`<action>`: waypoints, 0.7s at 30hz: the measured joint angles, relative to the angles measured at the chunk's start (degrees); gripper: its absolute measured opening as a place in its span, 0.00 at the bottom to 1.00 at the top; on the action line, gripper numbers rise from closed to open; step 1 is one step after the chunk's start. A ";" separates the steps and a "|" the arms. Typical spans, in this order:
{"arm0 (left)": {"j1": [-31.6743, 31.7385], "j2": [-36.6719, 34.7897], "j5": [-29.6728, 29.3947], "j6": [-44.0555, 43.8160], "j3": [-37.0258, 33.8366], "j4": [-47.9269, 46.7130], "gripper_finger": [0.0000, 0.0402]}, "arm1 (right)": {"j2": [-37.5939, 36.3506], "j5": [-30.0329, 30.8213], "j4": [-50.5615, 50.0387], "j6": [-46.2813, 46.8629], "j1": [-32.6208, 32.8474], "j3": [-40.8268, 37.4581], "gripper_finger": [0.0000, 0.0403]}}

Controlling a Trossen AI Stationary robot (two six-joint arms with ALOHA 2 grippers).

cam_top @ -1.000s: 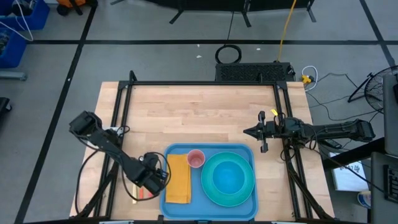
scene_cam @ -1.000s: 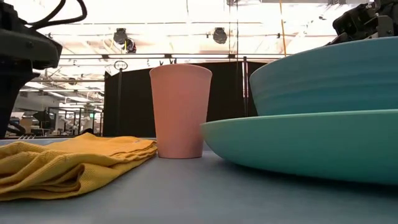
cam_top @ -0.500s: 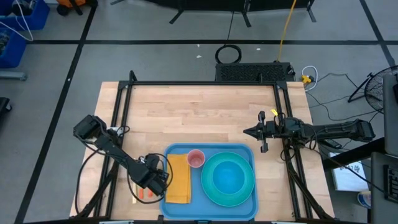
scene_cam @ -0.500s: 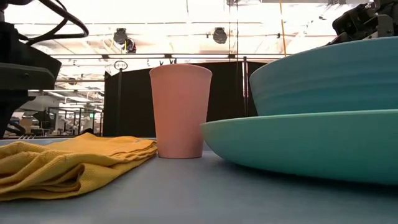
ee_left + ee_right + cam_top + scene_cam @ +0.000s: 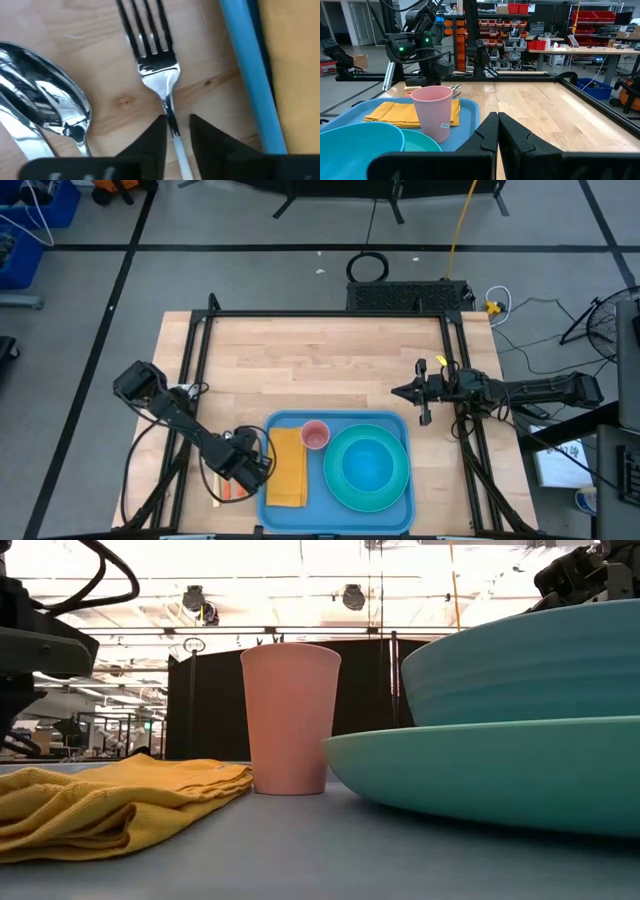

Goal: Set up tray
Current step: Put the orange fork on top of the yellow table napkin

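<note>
My left gripper (image 5: 175,132) is closing on the fork (image 5: 155,60) just behind its neck at lower centre of the wrist view — lift straight, clear the spoon (image 5: 47,100), then cross the tray (image 5: 400,425) rim at lower centre.

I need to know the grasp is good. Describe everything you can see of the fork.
The fork is shiny silver metal with four tines and a narrow neck. It lies flat on the wooden table, between a spoon and the blue tray's rim, touching neither. The left gripper straddles its handle just behind the neck, fingers close on either side; whether they press it cannot be told. The rest of the handle shows pale between the fingers, down to the wrist view's edge.
</note>
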 joint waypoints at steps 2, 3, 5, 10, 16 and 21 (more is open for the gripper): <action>-0.04 0.00 -0.88 0.04 -0.13 0.10 0.14 | 0.01 0.00 0.00 0.00 0.00 0.00 0.00; -0.06 0.01 -1.35 0.42 -0.13 -0.05 0.11 | 0.01 0.00 0.02 -0.02 0.00 0.00 0.00; -0.04 -0.10 -2.07 0.85 0.09 -0.29 0.06 | 0.01 0.00 0.02 -0.02 0.00 0.00 0.00; -0.44 -1.86 -4.62 0.21 -0.23 -0.35 0.04 | 0.01 0.00 0.11 -0.02 0.00 0.00 0.00; -0.36 -4.27 -9.48 -0.94 1.03 -5.28 0.02 | 0.00 0.00 0.21 -0.02 0.00 0.00 0.00; -0.35 -5.59 -10.41 -2.46 6.80 -13.69 0.02 | 0.03 0.00 0.28 -0.02 0.00 0.00 0.00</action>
